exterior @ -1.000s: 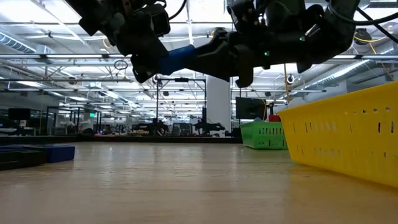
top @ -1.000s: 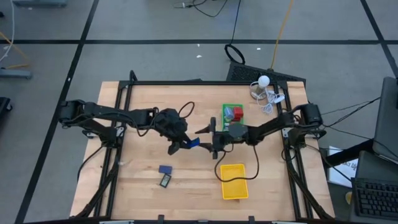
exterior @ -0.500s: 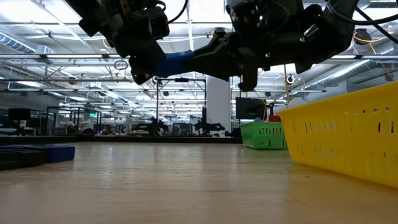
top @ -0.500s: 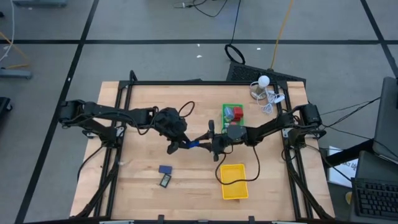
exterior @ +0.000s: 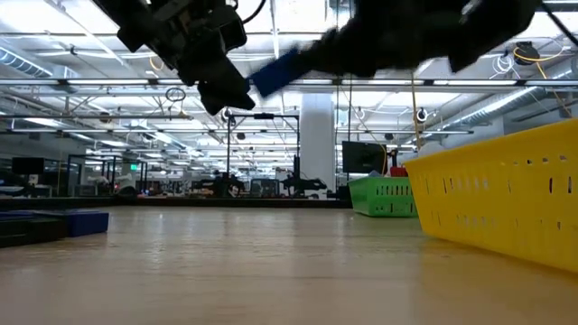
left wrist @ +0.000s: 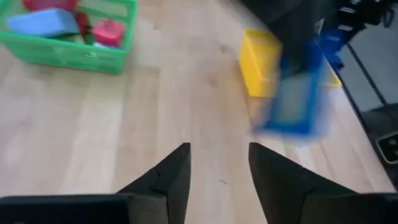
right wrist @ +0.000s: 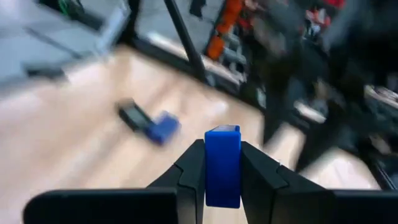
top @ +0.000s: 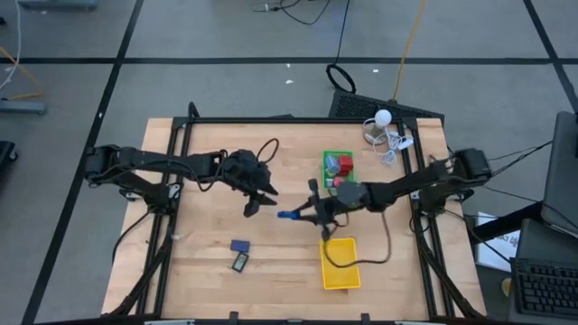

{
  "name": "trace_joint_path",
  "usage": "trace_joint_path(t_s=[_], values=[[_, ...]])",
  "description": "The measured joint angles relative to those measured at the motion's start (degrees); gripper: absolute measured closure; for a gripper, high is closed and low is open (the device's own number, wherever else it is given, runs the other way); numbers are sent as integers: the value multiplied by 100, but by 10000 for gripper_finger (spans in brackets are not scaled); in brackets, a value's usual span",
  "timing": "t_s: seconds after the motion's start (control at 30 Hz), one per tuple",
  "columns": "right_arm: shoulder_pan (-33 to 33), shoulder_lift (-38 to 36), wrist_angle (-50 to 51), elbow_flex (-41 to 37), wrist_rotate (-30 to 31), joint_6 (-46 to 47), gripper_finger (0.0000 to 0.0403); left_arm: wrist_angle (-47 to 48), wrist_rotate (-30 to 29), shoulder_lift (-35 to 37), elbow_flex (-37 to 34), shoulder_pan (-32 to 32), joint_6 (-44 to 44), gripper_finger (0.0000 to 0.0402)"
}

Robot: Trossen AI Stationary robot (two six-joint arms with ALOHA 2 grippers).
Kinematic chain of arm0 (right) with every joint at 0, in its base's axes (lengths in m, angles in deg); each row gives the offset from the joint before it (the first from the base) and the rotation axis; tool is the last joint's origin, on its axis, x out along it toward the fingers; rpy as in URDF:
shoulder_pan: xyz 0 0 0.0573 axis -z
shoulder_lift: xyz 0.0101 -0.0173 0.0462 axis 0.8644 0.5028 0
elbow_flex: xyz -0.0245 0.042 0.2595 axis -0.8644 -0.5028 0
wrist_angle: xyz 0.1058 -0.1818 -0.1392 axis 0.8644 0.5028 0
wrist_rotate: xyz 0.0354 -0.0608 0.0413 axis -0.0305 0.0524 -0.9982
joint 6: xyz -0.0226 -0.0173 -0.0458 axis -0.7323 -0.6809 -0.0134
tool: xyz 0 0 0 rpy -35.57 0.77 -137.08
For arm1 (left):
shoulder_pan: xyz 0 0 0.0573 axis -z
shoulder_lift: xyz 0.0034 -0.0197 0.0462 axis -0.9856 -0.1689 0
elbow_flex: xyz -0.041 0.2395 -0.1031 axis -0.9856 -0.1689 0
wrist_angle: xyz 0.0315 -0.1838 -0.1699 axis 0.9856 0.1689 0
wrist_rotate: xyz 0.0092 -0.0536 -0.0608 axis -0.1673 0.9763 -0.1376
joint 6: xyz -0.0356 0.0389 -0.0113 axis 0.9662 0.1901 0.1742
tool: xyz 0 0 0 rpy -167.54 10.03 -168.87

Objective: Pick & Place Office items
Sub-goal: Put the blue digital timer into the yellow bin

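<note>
You had just handed over the blue block (top: 286, 216): the right gripper (top: 302, 216) clenched it at mid-frame, above the table, while the left gripper (top: 263, 199) drew back empty, fingers parted. The yellow tray (top: 340, 264) looked like its next stop.

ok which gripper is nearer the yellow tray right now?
Right. The right gripper, shut on the blue piece, hangs just beside the yellow tray; the left gripper is farther off, empty.

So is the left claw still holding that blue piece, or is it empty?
Empty. The left gripper stands open with only bare table between its fingers. The blue piece is clamped in the right gripper, above the table.
</note>
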State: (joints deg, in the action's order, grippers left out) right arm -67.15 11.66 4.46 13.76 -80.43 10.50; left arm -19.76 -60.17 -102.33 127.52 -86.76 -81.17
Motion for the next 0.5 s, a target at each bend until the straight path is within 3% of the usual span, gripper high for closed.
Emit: trace_joint_path(t_s=[0.17, 0.27, 0.37, 0.5], values=[[-507, -906, 1119, 8, 1, 805, 346, 641, 11, 3, -1, -70, 23, 216], [-958, -1387, 1741, 7, 0, 1481, 346, 696, -406, -13, -17, 29, 37, 204], [-1511, -1692, 2224, 7, 194, 2147, 346, -302, -619, -18, -300, 309, -220, 195], [-2333, -1848, 2791, 2, 910, 3056, 346, -2197, -222, 82, -945, 569, -533, 187]])
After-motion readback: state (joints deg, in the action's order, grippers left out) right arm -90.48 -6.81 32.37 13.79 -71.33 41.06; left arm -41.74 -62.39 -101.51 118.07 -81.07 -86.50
